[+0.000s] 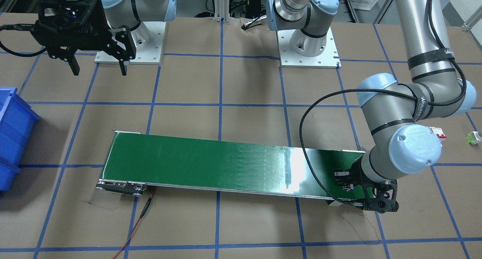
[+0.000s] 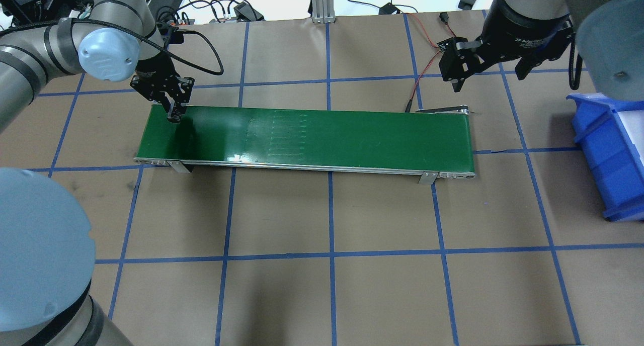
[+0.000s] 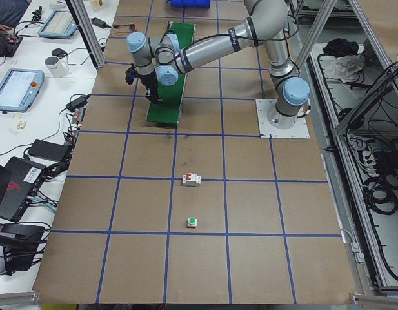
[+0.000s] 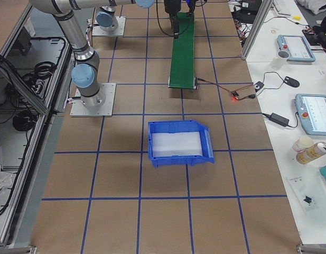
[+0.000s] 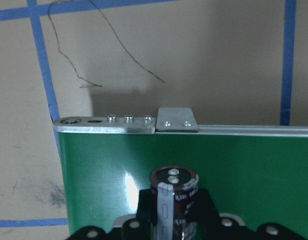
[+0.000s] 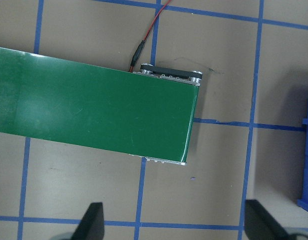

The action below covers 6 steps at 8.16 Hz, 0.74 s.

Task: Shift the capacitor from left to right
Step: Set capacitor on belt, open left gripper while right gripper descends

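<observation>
The capacitor [image 5: 173,195], a dark stubby cylinder with a pale stripe and two silver terminals, sits between my left gripper's fingers in the left wrist view. My left gripper [image 2: 174,115] is shut on it at the left end of the green conveyor belt [image 2: 322,140]. I cannot tell whether the capacitor touches the belt. In the front-facing view the left gripper [image 1: 346,182] is over the belt's right end. My right gripper [image 2: 488,77] is open and empty, hanging above the table just beyond the belt's right end; it also shows in the front-facing view [image 1: 99,69].
A blue bin [image 2: 611,150] stands on the table right of the belt. A white circuit breaker with red switches [image 3: 192,179] and a small green-and-white part [image 3: 192,222] lie on the table left of the belt. A red wire [image 6: 149,32] runs from the belt's right end.
</observation>
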Available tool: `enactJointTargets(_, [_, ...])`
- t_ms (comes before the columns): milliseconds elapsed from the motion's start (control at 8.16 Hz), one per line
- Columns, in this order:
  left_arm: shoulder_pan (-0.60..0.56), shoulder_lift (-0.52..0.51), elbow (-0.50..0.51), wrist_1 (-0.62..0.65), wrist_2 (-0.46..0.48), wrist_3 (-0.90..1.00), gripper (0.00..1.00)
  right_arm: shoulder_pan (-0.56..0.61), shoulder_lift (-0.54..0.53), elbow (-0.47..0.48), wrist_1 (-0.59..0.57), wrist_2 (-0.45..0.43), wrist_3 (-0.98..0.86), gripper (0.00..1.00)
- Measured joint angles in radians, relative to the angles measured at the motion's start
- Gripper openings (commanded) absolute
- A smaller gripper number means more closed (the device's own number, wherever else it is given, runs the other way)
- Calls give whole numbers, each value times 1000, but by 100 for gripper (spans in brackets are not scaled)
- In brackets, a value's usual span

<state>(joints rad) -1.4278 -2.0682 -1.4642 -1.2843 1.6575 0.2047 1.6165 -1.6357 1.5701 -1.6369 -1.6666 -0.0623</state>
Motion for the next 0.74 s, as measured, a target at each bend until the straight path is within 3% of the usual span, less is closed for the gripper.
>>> enactJointTargets(245, [-3,1,-3,-10,3,-9,0,-5,47,0,7,-30,4,100])
enactJointTargets(368, [-4,1,-4,-11,3,-14,7,-10,76,0,11,-35,7,100])
enactJointTargets(735, [-12,1,-29,-11,-3,-19,96,-40,157,1,15,-34,11,100])
